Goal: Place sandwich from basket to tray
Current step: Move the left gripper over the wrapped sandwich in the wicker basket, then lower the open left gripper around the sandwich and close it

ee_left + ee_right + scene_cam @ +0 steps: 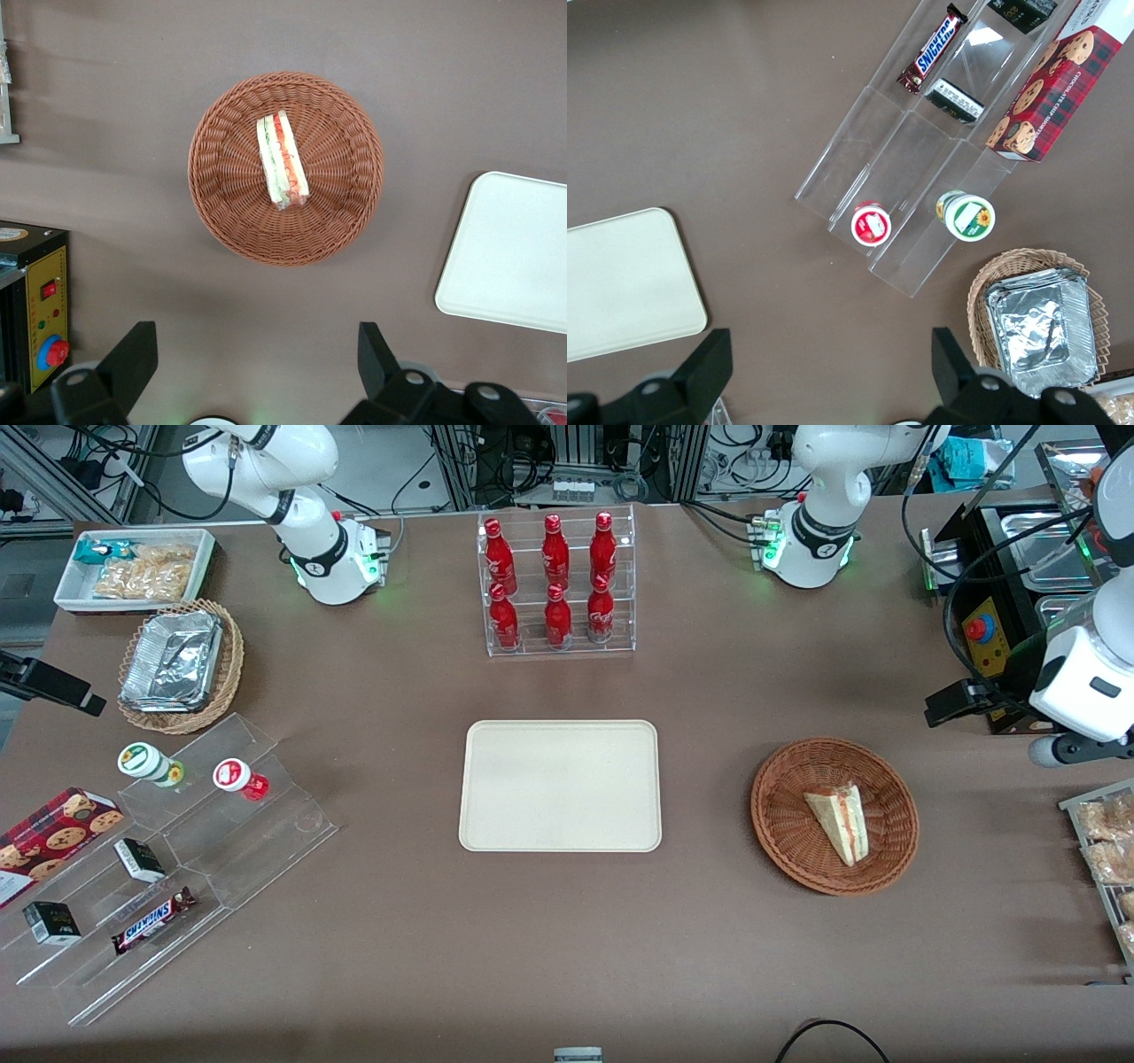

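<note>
My gripper (252, 367) hangs high w/ fingers spread wide, holding nothing. The sandwich (283, 160) lies in the basket (221, 221), roughly at my 12 o'clock, long axis approx 11-to-5. The tray (514, 257) waits bare nearby.

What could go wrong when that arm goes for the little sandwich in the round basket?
The gripper hangs open, high above the basket, so nothing is held yet. The sandwich is a soft wedge lying loose: the fingers might squash it or push it aside. They could also catch the basket's raised wicker rim and drag it. On the way to the tray, the filling could slip out.
</note>
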Action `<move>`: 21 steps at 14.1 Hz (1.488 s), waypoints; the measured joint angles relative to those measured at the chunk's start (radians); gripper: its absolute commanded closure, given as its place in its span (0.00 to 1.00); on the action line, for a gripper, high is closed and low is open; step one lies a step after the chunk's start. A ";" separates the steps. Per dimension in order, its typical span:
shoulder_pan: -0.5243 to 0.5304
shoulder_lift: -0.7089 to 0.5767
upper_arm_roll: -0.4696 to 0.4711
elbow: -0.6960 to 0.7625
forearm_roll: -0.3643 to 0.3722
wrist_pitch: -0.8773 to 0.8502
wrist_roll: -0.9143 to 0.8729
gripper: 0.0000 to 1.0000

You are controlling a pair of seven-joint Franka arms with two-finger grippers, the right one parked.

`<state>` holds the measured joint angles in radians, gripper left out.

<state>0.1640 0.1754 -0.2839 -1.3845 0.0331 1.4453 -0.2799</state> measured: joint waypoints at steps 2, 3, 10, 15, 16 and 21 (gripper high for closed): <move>0.000 0.002 0.000 0.000 0.001 0.000 0.000 0.00; 0.000 0.002 0.000 0.000 0.001 0.000 0.000 0.00; 0.011 0.115 0.005 -0.017 0.012 0.002 -0.065 0.00; 0.015 0.311 0.003 -0.024 0.056 0.160 -0.387 0.00; 0.013 0.344 0.002 -0.024 0.056 0.196 -0.429 0.00; -0.006 0.414 -0.005 -0.023 0.127 0.258 -0.471 0.00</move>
<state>0.1581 0.5898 -0.2887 -1.4080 0.1599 1.7038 -0.7505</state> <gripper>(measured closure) 0.000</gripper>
